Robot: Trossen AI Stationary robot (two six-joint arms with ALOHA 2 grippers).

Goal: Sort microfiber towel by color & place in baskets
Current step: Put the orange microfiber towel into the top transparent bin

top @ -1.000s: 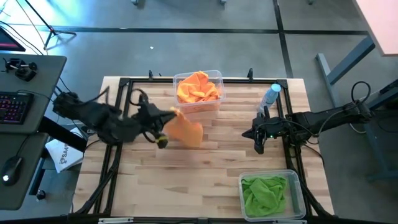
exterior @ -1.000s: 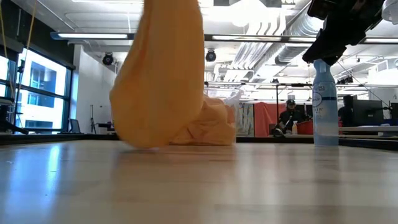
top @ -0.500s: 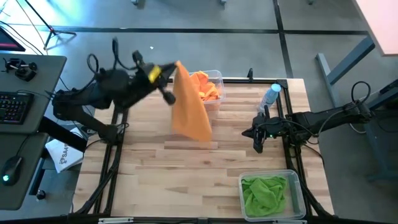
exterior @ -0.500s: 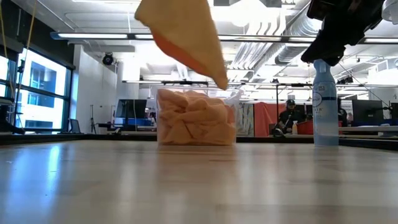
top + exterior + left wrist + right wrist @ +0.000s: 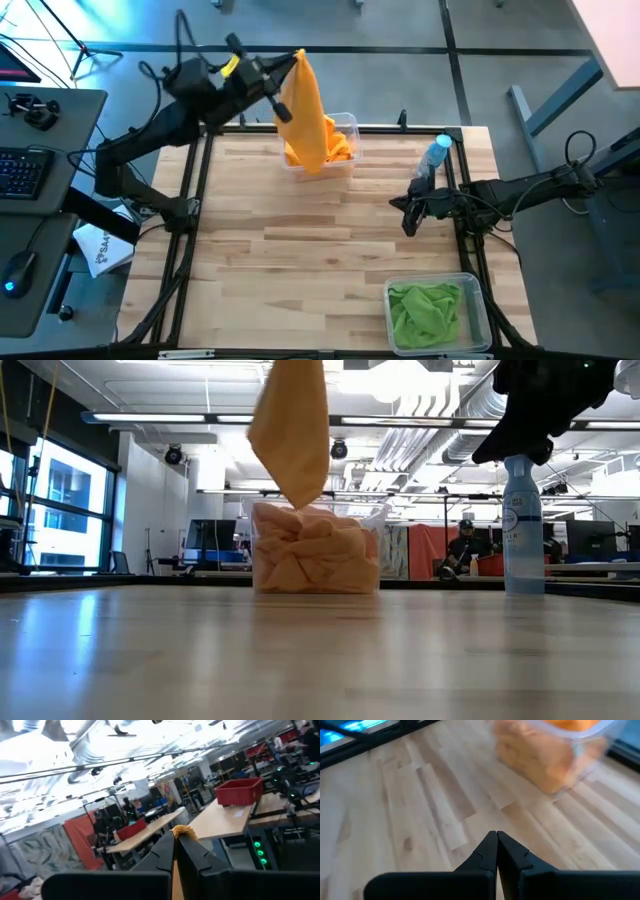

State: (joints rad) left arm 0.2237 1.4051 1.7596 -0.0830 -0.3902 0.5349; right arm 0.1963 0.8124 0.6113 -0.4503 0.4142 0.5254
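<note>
The left gripper [image 5: 288, 88] is raised above the bench [image 5: 300, 260], its fingers [image 5: 165, 851] pinched together on the top corner of an orange towel [image 5: 308, 115]. The towel hangs straight down from it, and its lower end hangs at about rim height by the basket of orange towels [image 5: 345, 125] that stands at the far edge of the bench. In the low view the hanging towel [image 5: 292, 430] tapers to a tip just above the cloths piled in that basket [image 5: 316, 550]. From the left wrist view only a small crumple of orange [image 5: 182, 831] shows at the fingertips.

The right gripper [image 5: 410, 214] waits over the bench to the right of the orange basket, near the bottle with the blue cap [image 5: 436, 153]; its fingers [image 5: 490, 851] are closed together with nothing between them.

The second basket [image 5: 480, 300], at the near right corner of the bench and well apart from the orange basket, holds green towels [image 5: 428, 310]. In the low view the bottle [image 5: 522, 525] stands upright to the right of the orange basket.
</note>
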